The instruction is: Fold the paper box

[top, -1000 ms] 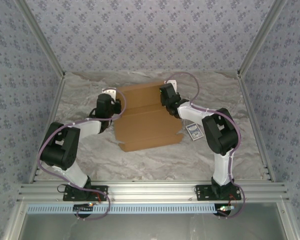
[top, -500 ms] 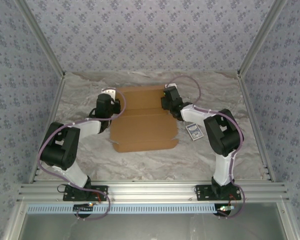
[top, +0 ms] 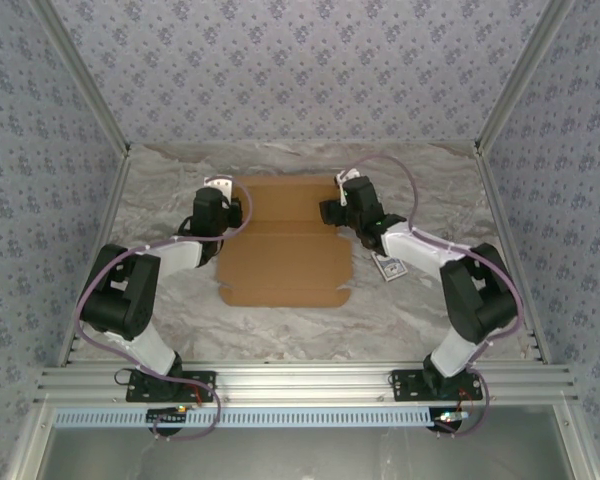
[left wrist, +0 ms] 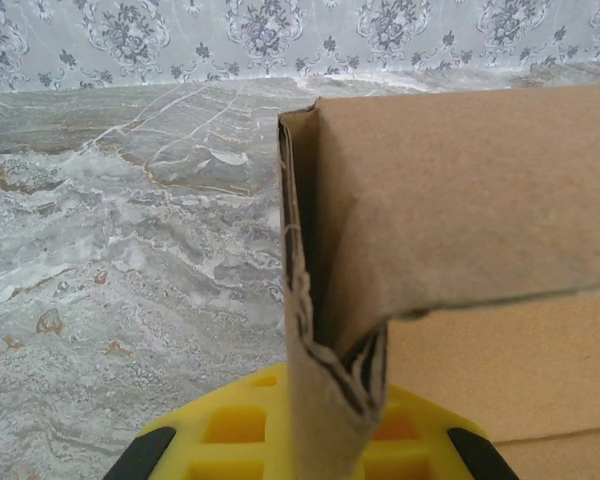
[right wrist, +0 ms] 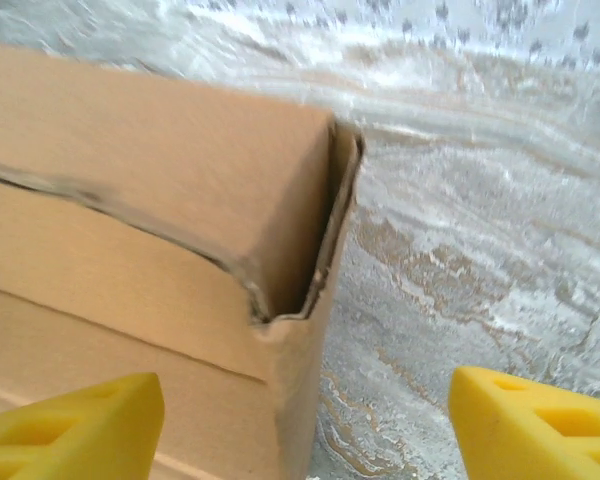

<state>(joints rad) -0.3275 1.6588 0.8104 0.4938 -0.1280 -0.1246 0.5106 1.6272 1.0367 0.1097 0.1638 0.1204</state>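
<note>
Top view, paper box: the paper box [top: 285, 250] lies on the marbled table [top: 160, 200] midway between the two arms. It is a wide brown sheet with a crease across its middle and small notches along its near edge. From above it is not clear whether its far part stands up.

Top view, left gripper: the left gripper [top: 232, 212] is at the box's left edge, towards the far corner. Its tips are too small and dark here to read.

Top view, right gripper: the right gripper [top: 330, 212] is at the box's right edge, opposite the other. Its own wrist body hides the tips.

Top view, card: a small dark card with a white border [top: 388, 266] lies just right of the box, partly covered by the right arm.

Left wrist view, box: one cardboard corner stands upright. A side wall runs edge-on down the frame, and a broad flap bends off to the right, where the picture's edge cuts it off.

Left wrist view, fingers: the yellow fingers [left wrist: 230, 440] close in on both sides of that wall at the bottom of the frame, pinching it. Their tips are hidden behind the cardboard and cropped below.

Right wrist view, box: another corner shows, blurred, with a flap folded over the side wall and a ragged gap at the seam. The rest runs out of the frame to the left.

Right wrist view, fingers: two yellow fingers [right wrist: 70, 425] sit in the lower corners, spread wide, with the box corner between them. Only their upper parts are in frame. It is not clear whether the left-hand one touches the cardboard.
</note>
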